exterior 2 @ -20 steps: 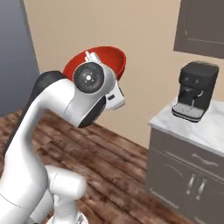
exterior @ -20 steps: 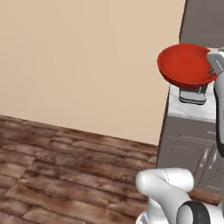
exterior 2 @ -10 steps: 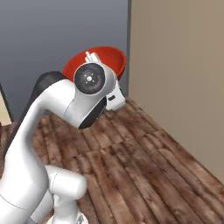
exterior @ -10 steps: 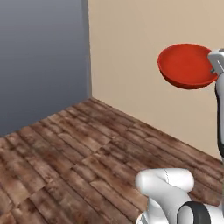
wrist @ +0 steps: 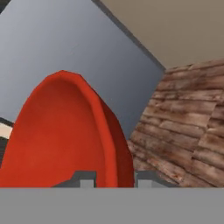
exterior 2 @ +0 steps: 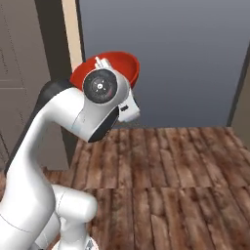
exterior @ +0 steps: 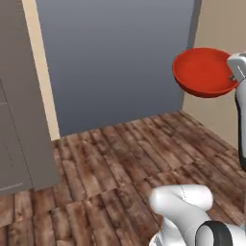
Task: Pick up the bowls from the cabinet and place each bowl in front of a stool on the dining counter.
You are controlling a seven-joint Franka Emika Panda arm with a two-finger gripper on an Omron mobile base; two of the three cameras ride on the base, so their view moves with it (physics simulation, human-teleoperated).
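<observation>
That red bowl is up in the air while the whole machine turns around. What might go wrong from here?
The claw pinches the red bowl by its rim alone, so it may slip and drop to the wooden floor. Carried high and sticking out, the bowl might also clip the tall grey-brown cabinet nearby.

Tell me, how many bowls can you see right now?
1: a red bowl held up in the air by the gripper, clamped on its rim, above the wooden floor. Others may be out of sight.
</observation>
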